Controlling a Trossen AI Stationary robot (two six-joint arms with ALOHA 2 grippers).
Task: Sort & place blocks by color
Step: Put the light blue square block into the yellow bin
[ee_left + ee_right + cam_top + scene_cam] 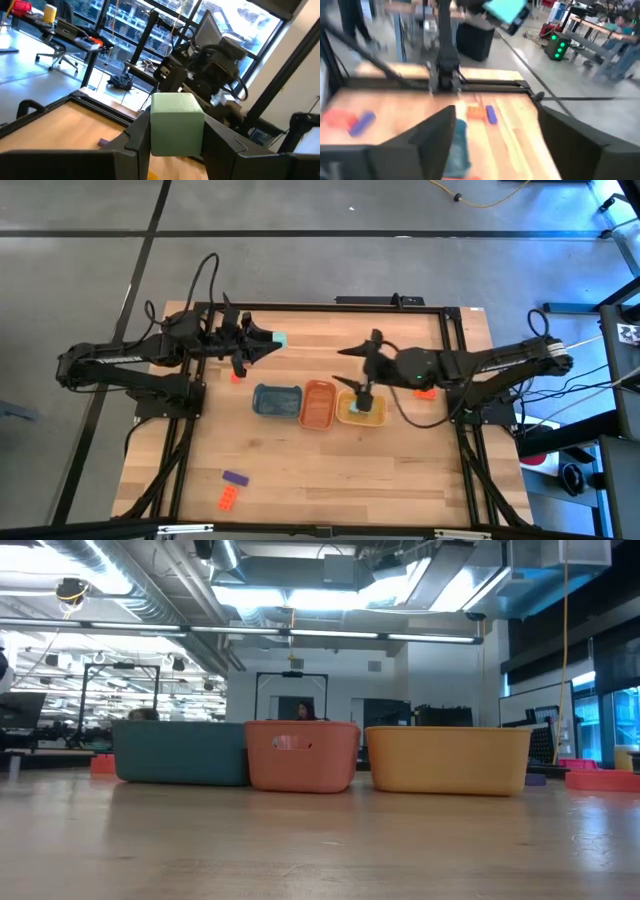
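Note:
My left gripper point(268, 340) is at the far left of the table, shut on a mint green block point(280, 339), which fills the middle of the left wrist view point(176, 125). My right gripper point(365, 394) hangs over the yellow tray point(372, 419); it is open and empty, its fingers wide apart in the right wrist view point(495, 135). Loose blocks lie flat on the table: a purple one point(235, 477) and an orange-red one point(229, 499) at the near left, an orange-red one point(237, 376) under the left arm, and an orange-red one point(425, 391) under the right arm. My left gripper pinches the mint green block by two opposite side faces point(155, 131) between its two fingers point(136, 137). The fingers lie about level and point toward the table's right side. The block is lifted clear of the table and stands out past the fingertips.
Three trays stand in a row at mid-table: blue point(277, 401), orange point(318, 404) and yellow; the low view shows their walls, blue point(180, 752), orange point(302, 755) and yellow point(448, 760). A dark frame point(455, 360) borders the wooden table. Bare wood lies toward the near edge.

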